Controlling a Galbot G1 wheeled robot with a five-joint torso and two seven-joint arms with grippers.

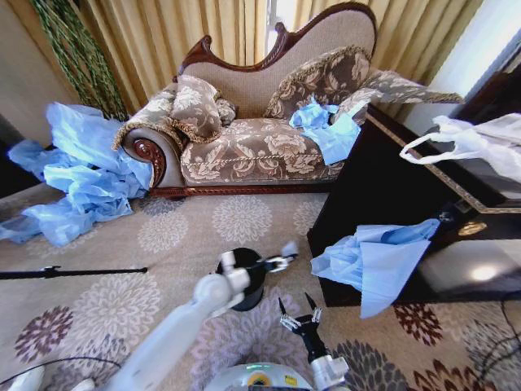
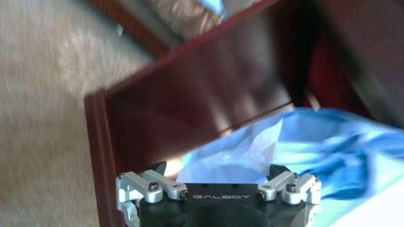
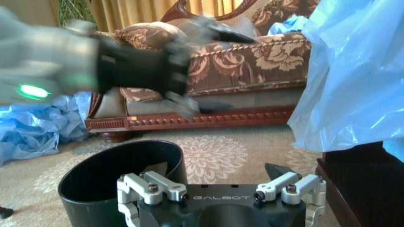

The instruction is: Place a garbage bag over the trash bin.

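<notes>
The trash bin point(image 1: 242, 281) is a small black cylinder standing on the patterned carpet just in front of me; its open rim is also seen close up point(image 3: 120, 175). The garbage bag point(image 1: 373, 262), crinkly light-blue plastic, hangs over the edge of the dark wooden table point(image 1: 383, 175) to the bin's right. My left gripper point(image 1: 278, 262), open with a small pale scrap of plastic clinging to a fingertip, is moving fast above the bin's right rim, facing the bag point(image 2: 296, 142); it appears blurred point(image 3: 208, 68) from the right wrist. My right gripper point(image 1: 297, 314) is open and empty, low beside the bin, near side.
A carved sofa point(image 1: 260, 147) stands at the back with more blue plastic point(image 1: 326, 126) on its seat. A big heap of blue sheeting point(image 1: 81, 175) lies at the left. A white bag with loop handles point(image 1: 476, 142) rests on the table. A black rod point(image 1: 73, 271) lies on the carpet.
</notes>
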